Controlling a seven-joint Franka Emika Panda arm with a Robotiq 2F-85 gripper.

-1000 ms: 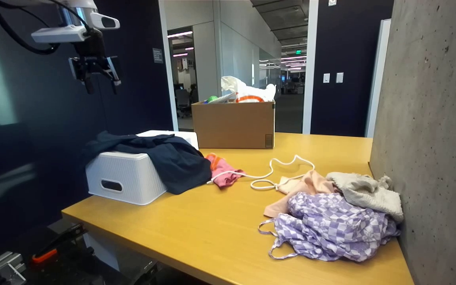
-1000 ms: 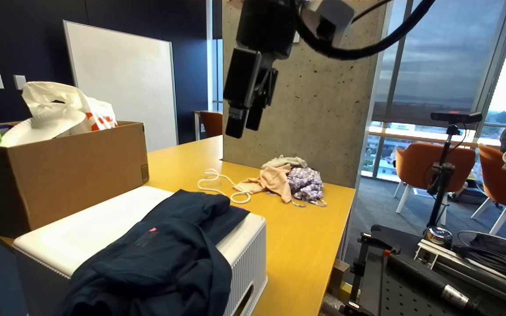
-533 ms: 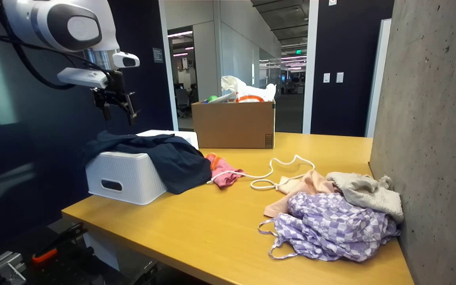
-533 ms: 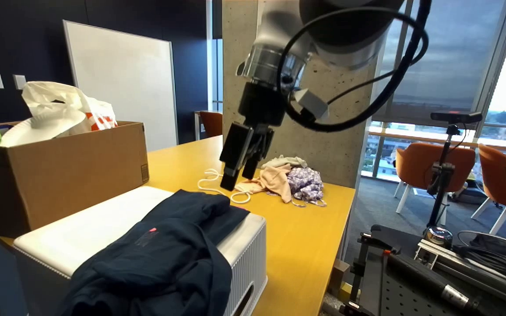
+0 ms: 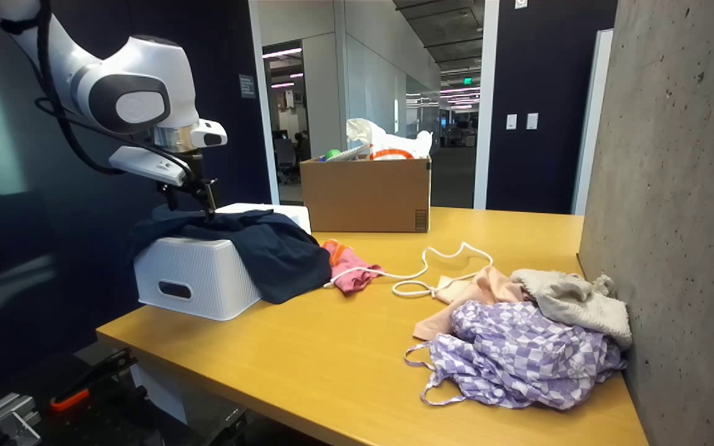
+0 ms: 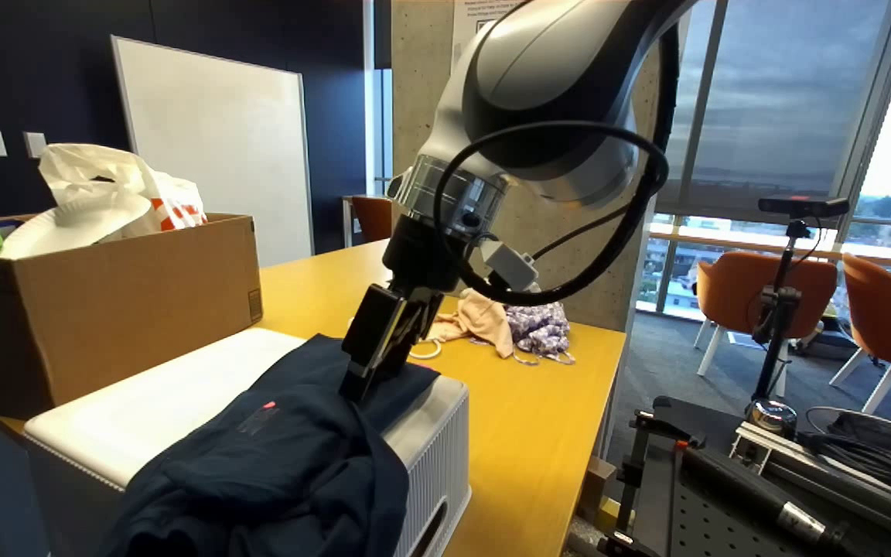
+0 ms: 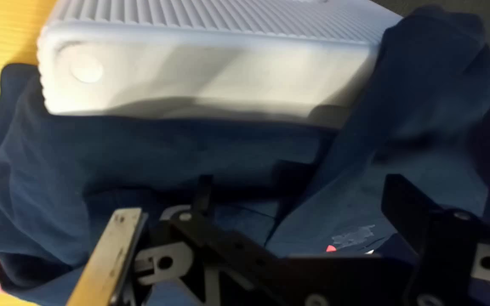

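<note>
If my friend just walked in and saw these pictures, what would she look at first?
Probably the big white robot arm, its open end effector pointing down at the dark blue cloth draped over a white ribbed bin. Next might come the purple-and-white checked cloth, bunched by the concrete pillar, and the cardboard box near the bin with a white plastic bag poking out.

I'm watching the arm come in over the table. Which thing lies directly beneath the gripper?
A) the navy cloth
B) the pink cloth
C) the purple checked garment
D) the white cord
A: the wrist view shows the navy cloth beneath the open gripper, draped over the white ribbed bin; whether the fingertips touch it I cannot tell.
</note>
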